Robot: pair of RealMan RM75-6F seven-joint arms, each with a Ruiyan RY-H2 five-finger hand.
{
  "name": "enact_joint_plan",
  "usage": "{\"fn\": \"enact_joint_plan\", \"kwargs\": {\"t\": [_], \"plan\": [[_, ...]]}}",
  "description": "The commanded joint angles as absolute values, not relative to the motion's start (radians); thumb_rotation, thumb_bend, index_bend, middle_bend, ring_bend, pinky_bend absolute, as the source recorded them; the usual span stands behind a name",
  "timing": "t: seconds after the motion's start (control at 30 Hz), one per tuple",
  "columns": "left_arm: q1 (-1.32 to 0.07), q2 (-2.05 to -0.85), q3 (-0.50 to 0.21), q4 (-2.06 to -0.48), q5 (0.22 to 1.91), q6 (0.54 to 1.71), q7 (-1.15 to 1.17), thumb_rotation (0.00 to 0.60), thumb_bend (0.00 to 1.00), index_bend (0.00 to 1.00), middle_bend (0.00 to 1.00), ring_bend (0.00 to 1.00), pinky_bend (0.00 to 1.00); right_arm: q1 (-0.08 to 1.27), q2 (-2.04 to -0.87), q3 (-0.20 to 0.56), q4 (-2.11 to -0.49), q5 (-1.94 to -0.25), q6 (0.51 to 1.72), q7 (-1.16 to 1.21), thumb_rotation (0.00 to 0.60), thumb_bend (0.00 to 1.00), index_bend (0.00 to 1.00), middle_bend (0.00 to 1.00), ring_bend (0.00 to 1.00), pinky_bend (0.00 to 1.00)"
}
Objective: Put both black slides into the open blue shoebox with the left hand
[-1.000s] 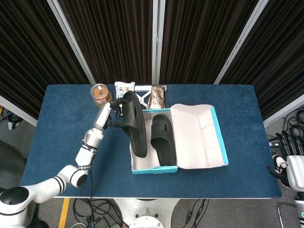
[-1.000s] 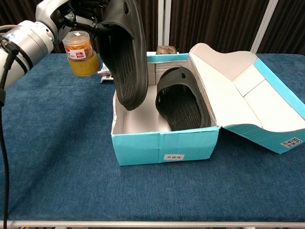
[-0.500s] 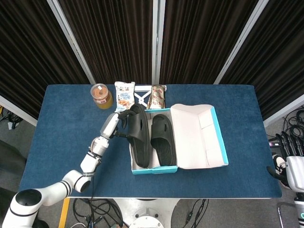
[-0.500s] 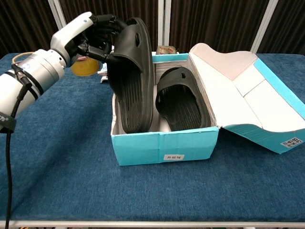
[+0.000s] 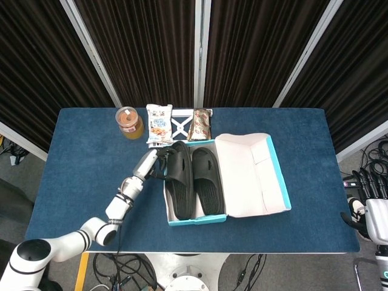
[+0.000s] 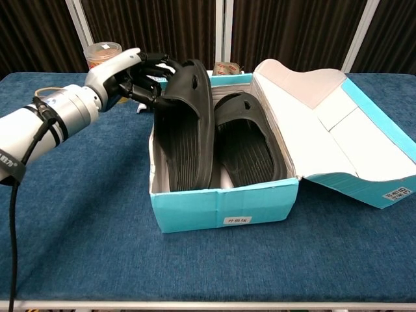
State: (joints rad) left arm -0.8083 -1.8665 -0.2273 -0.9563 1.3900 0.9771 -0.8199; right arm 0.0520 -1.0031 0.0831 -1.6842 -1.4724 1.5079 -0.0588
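The open blue shoebox stands mid-table, its lid folded out to the right. Two black slides lie inside, side by side. The right-hand slide lies flat. The left-hand slide leans against the box's left wall. My left hand is at the box's far left corner, and its dark fingers still hold that slide's far end. My right hand shows only at the far right edge, off the table, its fingers unclear.
An orange-filled jar stands at the back left. Two snack packs and a small white item lie behind the box. Dark curtains close off the back edge.
My left hand has come down and carried the slide from upright above the box into its left half. The box shifted slightly.
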Motion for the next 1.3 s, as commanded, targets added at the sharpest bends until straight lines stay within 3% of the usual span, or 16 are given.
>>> {"fn": "enact_joint_plan", "kwargs": {"t": [0.03, 0.37, 0.5, 0.57, 0.63, 0.67, 0.7, 0.8, 1.17, 1.3], "plan": [[-0.818, -1.856, -0.231, -0.975, 1.363, 0.931, -0.802, 0.600, 0.00, 0.40, 0.49, 0.73, 0.66, 0.052, -1.003, 0.083, -1.684, -1.473, 1.508, -0.059, 0.600, 0.04, 0.00, 0.03, 0.00, 0.00], [-0.829, -1.851, -0.233, -0.995, 1.295, 0.823, -0.696, 0.600, 0.00, 0.36, 0.48, 0.73, 0.62, 0.053, -1.003, 0.084, -1.681, -1.470, 1.504, -0.056, 0.600, 0.04, 0.00, 0.03, 0.00, 0.00], [-0.832, -1.836, -0.227, -1.021, 1.282, 0.790, -0.648, 0.600, 0.00, 0.31, 0.42, 0.69, 0.59, 0.053, -1.003, 0.084, -1.680, -1.470, 1.504, -0.054, 0.600, 0.05, 0.00, 0.03, 0.00, 0.00], [-0.831, -1.828, -0.223, -1.035, 1.291, 0.798, -0.623, 0.600, 0.00, 0.24, 0.31, 0.59, 0.56, 0.052, -1.003, 0.084, -1.680, -1.470, 1.505, -0.054, 0.600, 0.05, 0.00, 0.03, 0.00, 0.00], [-0.827, -1.826, -0.222, -1.044, 1.298, 0.818, -0.597, 0.600, 0.00, 0.19, 0.22, 0.44, 0.53, 0.051, -1.002, 0.084, -1.680, -1.470, 1.506, -0.055, 0.600, 0.05, 0.00, 0.03, 0.00, 0.00], [-0.825, -1.822, -0.219, -1.051, 1.304, 0.828, -0.580, 0.600, 0.00, 0.17, 0.18, 0.31, 0.51, 0.051, -1.002, 0.084, -1.680, -1.471, 1.507, -0.055, 0.600, 0.05, 0.00, 0.03, 0.00, 0.00], [-0.824, -1.819, -0.218, -1.055, 1.307, 0.835, -0.562, 0.600, 0.00, 0.16, 0.15, 0.20, 0.47, 0.051, -1.001, 0.084, -1.681, -1.471, 1.507, -0.054, 0.600, 0.05, 0.00, 0.03, 0.00, 0.00], [-0.822, -1.804, -0.215, -1.068, 1.318, 0.863, -0.492, 0.600, 0.00, 0.14, 0.12, 0.05, 0.37, 0.049, -1.000, 0.084, -1.682, -1.473, 1.510, -0.054, 0.600, 0.05, 0.00, 0.03, 0.00, 0.00], [-0.828, -1.545, -0.193, -1.330, 1.298, 0.790, -0.257, 0.600, 0.00, 0.14, 0.12, 0.03, 0.27, 0.044, -0.997, 0.081, -1.678, -1.479, 1.516, -0.044, 0.600, 0.05, 0.00, 0.03, 0.00, 0.00], [-0.829, -1.492, -0.206, -1.407, 1.273, 0.792, -0.211, 0.600, 0.00, 0.20, 0.14, 0.04, 0.26, 0.045, -0.999, 0.080, -1.676, -1.483, 1.515, -0.042, 0.600, 0.05, 0.00, 0.03, 0.00, 0.00]]}}
